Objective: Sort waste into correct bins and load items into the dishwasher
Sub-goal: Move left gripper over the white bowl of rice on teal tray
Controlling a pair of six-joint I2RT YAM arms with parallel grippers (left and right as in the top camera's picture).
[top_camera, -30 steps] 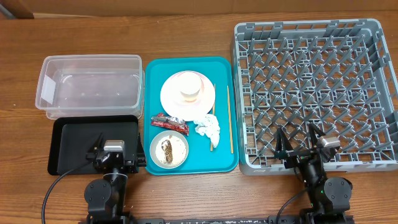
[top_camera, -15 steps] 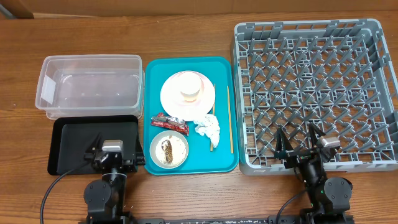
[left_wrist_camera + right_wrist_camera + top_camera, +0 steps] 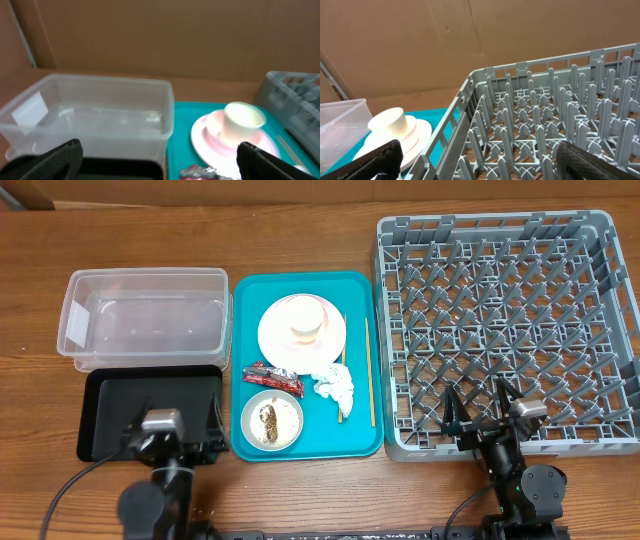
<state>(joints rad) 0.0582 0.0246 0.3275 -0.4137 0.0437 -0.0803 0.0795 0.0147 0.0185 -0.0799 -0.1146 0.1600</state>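
**A:** How far along is the sort?

**B:** By my reading, nothing is done yet. Nearest, at the bottom edge of the overhead view, the left gripper (image 3: pixel 175 412) hangs over the black tray (image 3: pixel 105 395) with its jaws spread wide and nothing between them. The right gripper (image 3: pixel 475 405) is just as splayed and empty, over the lower edge of the dish rack (image 3: pixel 500 310).

**A:** And the waste?

**B:** All of it is on the teal tray (image 3: pixel 250 290), centre frame. The small bowl (image 3: pixel 271 420) in its lower part holds rice and brown scraps. Just above that lies the red wrapper (image 3: pixel 272 377), with the crumpled napkin (image 3: pixel 334 385) to its right.

**A:** The dishes?

**B:** The chopsticks (image 3: pixel 367 370) lie along the tray's right side. Further up, the pink plate (image 3: pixel 275 330) carries the white cup (image 3: pixel 306 323) (the left wrist view suggests a pinkish bowl beneath it, though I can't be sure).

**A:** And the bins?

**B:** The clear tub (image 3: pixel 75 320), upper left, shows nothing inside, and the rack's pegs are bare. Every item is left to do.
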